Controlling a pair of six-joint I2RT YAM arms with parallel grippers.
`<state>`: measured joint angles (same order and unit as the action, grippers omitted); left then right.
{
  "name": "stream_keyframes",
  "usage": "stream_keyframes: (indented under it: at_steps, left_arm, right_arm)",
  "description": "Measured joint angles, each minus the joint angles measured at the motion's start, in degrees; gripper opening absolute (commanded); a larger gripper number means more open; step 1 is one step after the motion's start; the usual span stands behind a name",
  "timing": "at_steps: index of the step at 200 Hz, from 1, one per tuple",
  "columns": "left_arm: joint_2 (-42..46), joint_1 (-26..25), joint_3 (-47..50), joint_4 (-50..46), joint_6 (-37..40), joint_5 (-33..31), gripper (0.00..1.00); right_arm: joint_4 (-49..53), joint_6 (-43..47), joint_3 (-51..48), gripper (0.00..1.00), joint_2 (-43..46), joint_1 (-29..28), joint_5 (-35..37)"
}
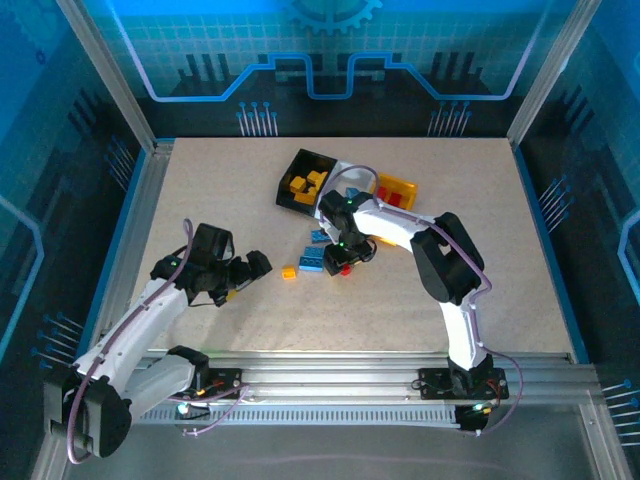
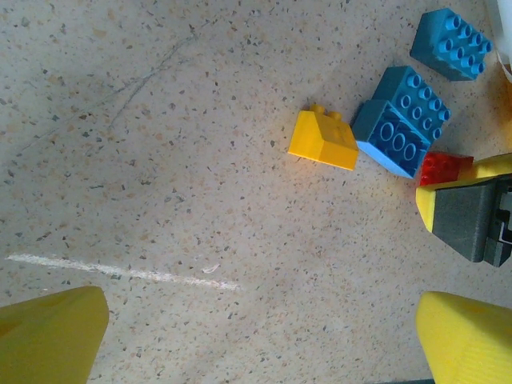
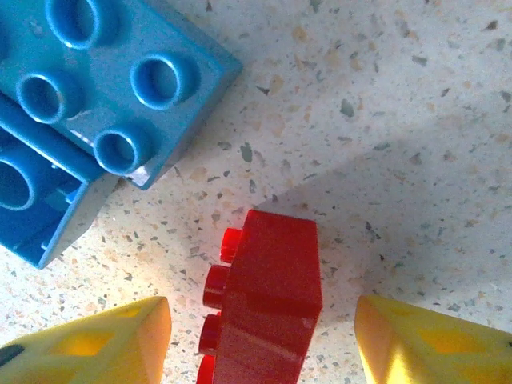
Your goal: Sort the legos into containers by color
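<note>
On its side on the table lies a red lego (image 3: 268,300), between the yellow fingers of my right gripper (image 3: 260,348), which is open with a gap on either side. From above, that gripper (image 1: 345,262) stands over the red lego (image 1: 346,267) beside two blue legos (image 1: 312,260) (image 1: 318,237). A yellow-orange lego (image 1: 289,272) lies just left of them. My left gripper (image 1: 255,265) is open and empty over bare table (image 2: 260,344), short of the yellow-orange lego (image 2: 324,140). The black bin (image 1: 290,170) holds yellow legos, and the yellow bin (image 1: 408,183) holds red ones.
The white translucent bin (image 1: 352,172) sits between the other two bins, partly covered by the right arm. A large blue lego (image 3: 88,104) lies close to the upper left of the red one. Open tabletop lies to the left and near side.
</note>
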<state>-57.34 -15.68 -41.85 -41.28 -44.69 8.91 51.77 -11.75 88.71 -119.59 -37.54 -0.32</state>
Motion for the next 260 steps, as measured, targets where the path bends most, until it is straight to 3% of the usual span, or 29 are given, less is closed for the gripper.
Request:
stream_keyframes:
  at_steps: [26,59,85,160,219,260]
  left_arm:
    - [0.2,0.0,0.0,0.0,0.0,0.0,0.99]
    - [1.9,0.1,0.0,-0.1,0.0,0.0,0.99]
    - [3.4,0.2,0.7,-0.1,0.0,0.0,0.99]
    - [3.4,0.2,0.9,0.0,0.0,0.0,0.99]
    - [-1.2,-0.5,-1.4,-0.8,3.1,0.0,0.99]
    - [-8.5,-6.2,-6.4,-2.1,5.8,-0.3,0.99]
  right_arm:
    - [0.0,-0.3,0.0,0.59,0.0,0.0,-0.2]
    - [0.0,-1.3,0.3,0.41,-0.2,-0.4,0.5]
    - [0.2,-1.6,0.3,0.34,-0.2,-1.0,1.7]
    - [4.0,-1.5,1.8,0.29,7.0,-0.4,4.8]
    - [4.8,-1.8,9.4,0.29,12.0,9.2,4.8]
    - [4.7,-2.7,13.0,0.29,8.3,16.8,4.8]
